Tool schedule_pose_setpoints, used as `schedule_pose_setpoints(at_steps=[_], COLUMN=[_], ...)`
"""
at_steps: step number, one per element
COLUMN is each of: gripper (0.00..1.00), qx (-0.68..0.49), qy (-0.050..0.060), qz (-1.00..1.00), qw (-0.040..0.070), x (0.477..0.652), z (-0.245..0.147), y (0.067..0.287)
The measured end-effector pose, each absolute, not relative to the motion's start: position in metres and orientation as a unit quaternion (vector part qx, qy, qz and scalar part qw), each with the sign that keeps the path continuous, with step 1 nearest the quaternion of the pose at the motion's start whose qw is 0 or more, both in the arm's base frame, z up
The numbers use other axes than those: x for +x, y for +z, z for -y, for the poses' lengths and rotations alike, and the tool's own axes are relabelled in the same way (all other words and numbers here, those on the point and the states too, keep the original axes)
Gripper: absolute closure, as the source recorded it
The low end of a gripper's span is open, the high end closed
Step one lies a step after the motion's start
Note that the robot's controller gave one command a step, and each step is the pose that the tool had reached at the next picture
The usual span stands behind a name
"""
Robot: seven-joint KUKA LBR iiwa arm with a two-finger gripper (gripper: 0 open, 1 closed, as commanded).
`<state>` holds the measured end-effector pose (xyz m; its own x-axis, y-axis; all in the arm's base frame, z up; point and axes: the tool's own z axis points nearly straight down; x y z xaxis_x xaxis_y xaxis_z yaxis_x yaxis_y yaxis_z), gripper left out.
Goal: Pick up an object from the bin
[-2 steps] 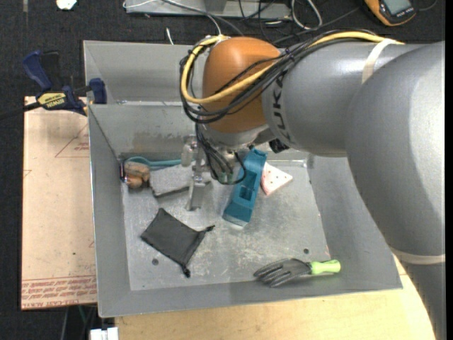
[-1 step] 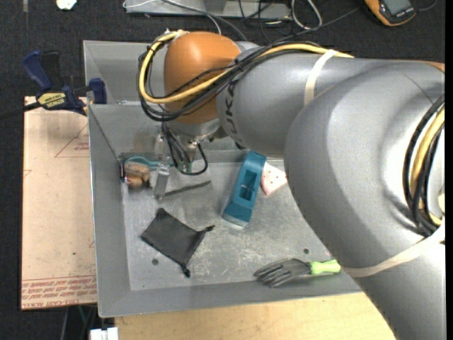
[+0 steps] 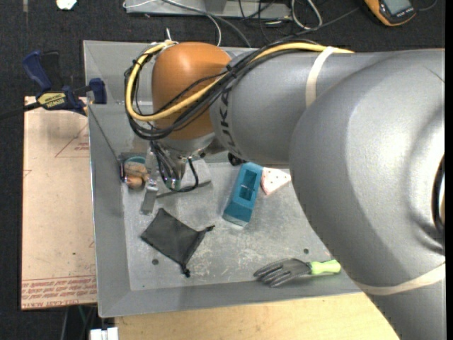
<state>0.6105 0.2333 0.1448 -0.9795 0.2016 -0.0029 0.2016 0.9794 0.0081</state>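
Where the bin stands: a grey metal bin [image 3: 106, 211] with a scuffed bottom, and a dark floor [image 3: 85, 13] beyond its far rim.
Room: behind the claw, cables [image 3: 240, 2] trail over that floor, along with an orange device [image 3: 388, 0] and a white scrap [image 3: 66, 2].
Claw [image 3: 168, 176]: low over the bin's bottom, under the orange wrist cover [image 3: 184, 83]; I cannot tell whether it is apart or together.
Nearest thing: a small round brown-and-teal piece [image 3: 133, 171], just beside the claw toward the view's left, close to the bin's wall.
Nearer the camera than the claw: a black cloth [image 3: 172, 236], lying crumpled.
Toward the view's right of the claw: a blue block [image 3: 242, 193], just beside a white-and-red wedge [image 3: 276, 181].
Farthest from the claw: a grey rake with a green handle [image 3: 296, 269], by the near rim.
In the way: the arm [image 3: 340, 140] covers the bin's right part.
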Motion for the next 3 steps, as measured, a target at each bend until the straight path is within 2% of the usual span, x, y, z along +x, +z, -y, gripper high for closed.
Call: schedule_pose_setpoints(at_steps=[1,2,3], gripper=[0.00,0.00,0.00], qx=[0.127,0.131,0.134], qy=[0.001,0.004,0.002], qz=[-0.992,-0.991,-0.991], qw=[0.001,0.003,0.002], x=[0.594,0.548,0.546], z=[-0.159,-0.155,-0.124], y=[0.105,0.118,0.100])
